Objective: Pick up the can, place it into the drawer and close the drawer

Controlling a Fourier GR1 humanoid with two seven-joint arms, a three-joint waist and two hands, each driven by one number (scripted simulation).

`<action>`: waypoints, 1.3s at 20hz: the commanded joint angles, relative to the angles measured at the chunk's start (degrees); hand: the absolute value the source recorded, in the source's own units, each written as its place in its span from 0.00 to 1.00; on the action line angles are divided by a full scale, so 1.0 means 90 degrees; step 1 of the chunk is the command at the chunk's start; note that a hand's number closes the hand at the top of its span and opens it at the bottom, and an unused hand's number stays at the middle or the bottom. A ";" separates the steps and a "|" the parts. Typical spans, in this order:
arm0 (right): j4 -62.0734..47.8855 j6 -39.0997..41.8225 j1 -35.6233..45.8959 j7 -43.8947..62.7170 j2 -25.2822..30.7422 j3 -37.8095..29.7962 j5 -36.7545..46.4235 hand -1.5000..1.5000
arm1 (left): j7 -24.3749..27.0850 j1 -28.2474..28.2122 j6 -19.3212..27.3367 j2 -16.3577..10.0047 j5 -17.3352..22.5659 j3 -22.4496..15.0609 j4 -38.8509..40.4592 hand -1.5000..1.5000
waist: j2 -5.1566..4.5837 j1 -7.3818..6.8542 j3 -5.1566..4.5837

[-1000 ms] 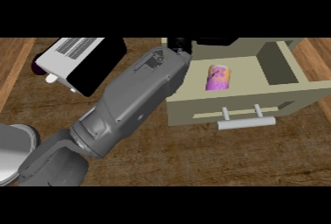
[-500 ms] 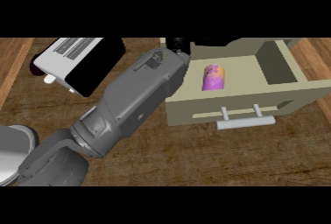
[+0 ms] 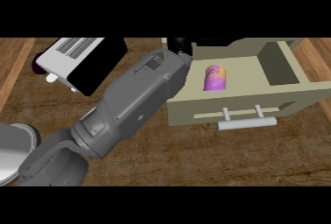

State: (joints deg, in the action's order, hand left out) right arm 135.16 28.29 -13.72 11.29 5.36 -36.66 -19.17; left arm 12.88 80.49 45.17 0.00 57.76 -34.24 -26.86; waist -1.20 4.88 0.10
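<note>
Wood-grained brown counter [image 3: 213, 157] fills the head view, and across it, from the lower left up toward the top middle, runs the robot's big grey left forearm [image 3: 129, 105]. Next in size is the open beige drawer [image 3: 284, 65], pulled out toward you at the right, its left wall just beside the forearm's upper end.

A white-and-black boxy appliance with a slotted top [image 3: 71, 61] stands on the counter at the upper left, close to the forearm on its far side. A pale grey rounded shape [image 3: 12, 151] shows at the lower-left edge; you cannot tell what it is.

The purple-and-orange can [image 3: 215, 78] lies on its side inside the drawer, toward the left of the compartment, with nothing gripping it. So judge the placing as done: the step in hand is to get clear and close the drawer.

The pale bar handle [image 3: 247, 124] sits on the drawer's front panel, nearest you and free of any contact. The black left hand [image 3: 178, 43] shows only as a dark patch at the drawer's back left corner, apart from the can; you cannot tell whether it is open or curled. The right hand is out of view.

Your next move calls for:
- lifting that hand up and back, clear of the drawer's rim
- bringing it round to the front panel or handle
- pushing straight in

Watch two things: the forearm alongside the left wall could catch the drawer, and the appliance leaves little room to swing left.
</note>
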 commanded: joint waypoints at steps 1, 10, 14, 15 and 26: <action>0.0342 0.0106 0.0296 -0.0297 0.0117 0.0206 0.0782 0.00 | 0.0401 -0.0018 -0.0090 0.0000 0.0113 0.0013 0.0003 0.00 | -0.0011 -0.0076 -0.0002; -0.0013 -0.0078 0.1276 -0.0650 0.0222 0.1451 0.3367 0.00 | 0.0346 0.0156 0.0143 0.0000 0.0291 -0.0047 -0.0267 0.00 | 0.0038 -0.0441 -0.0007; -0.0112 -0.0390 0.1642 -0.0655 0.0017 0.2427 0.4676 0.00 | 0.0243 0.0207 0.0139 0.0000 0.0384 -0.0019 -0.0245 0.00 | 0.0041 -0.0424 -0.0008; -0.0283 -0.0420 0.1784 -0.0663 0.0143 0.2556 0.5010 0.00 | 0.0229 0.0248 0.0061 0.0000 0.0283 0.0029 -0.0180 0.00 | 0.0056 -0.0517 -0.0011; -0.2972 -0.1758 0.3331 -0.1351 0.0211 0.3933 0.7599 0.00 | -0.0151 -0.0059 0.0035 -0.0376 -0.0043 0.0094 -0.0466 0.00 | 0.0097 -0.0731 -0.0014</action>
State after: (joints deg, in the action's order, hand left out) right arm 116.75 15.46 10.70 -0.26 6.54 -4.59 42.42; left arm 12.01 81.43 46.81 -1.24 58.40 -33.61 -30.41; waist -0.28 -1.00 0.00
